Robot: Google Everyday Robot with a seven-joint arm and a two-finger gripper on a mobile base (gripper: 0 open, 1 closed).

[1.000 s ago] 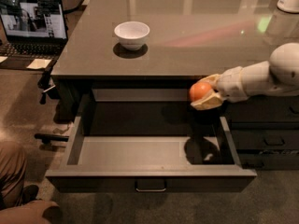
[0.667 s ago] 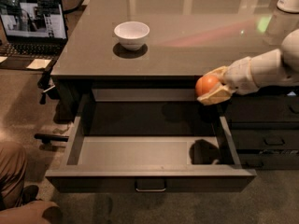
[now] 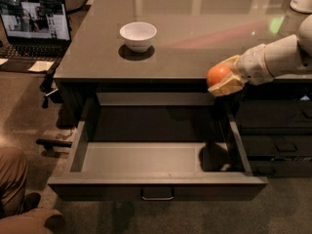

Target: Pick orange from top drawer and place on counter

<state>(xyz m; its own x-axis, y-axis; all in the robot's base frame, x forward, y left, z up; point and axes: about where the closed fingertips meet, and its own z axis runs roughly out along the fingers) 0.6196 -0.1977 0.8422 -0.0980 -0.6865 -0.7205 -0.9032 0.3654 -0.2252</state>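
Observation:
The orange (image 3: 218, 75) is held in my gripper (image 3: 225, 78), level with the counter's front edge at the right. The gripper's pale fingers (image 3: 229, 87) close around the orange from above and below. The white arm (image 3: 275, 57) reaches in from the right. The top drawer (image 3: 156, 162) stands pulled open below, its grey floor bare, with a metal handle (image 3: 157, 195) on its front. The orange hangs above the drawer's back right corner. The glossy counter (image 3: 195, 38) lies just behind it.
A white bowl (image 3: 138, 35) stands on the counter at the left. An open laptop (image 3: 33, 28) sits on a low surface at far left. Narrower dark drawers (image 3: 278, 130) are at the right. A person's knee (image 3: 12, 179) is at bottom left.
The gripper has risen with the orange, from just above the drawer's back right corner up to the counter's front edge, moving slightly right.

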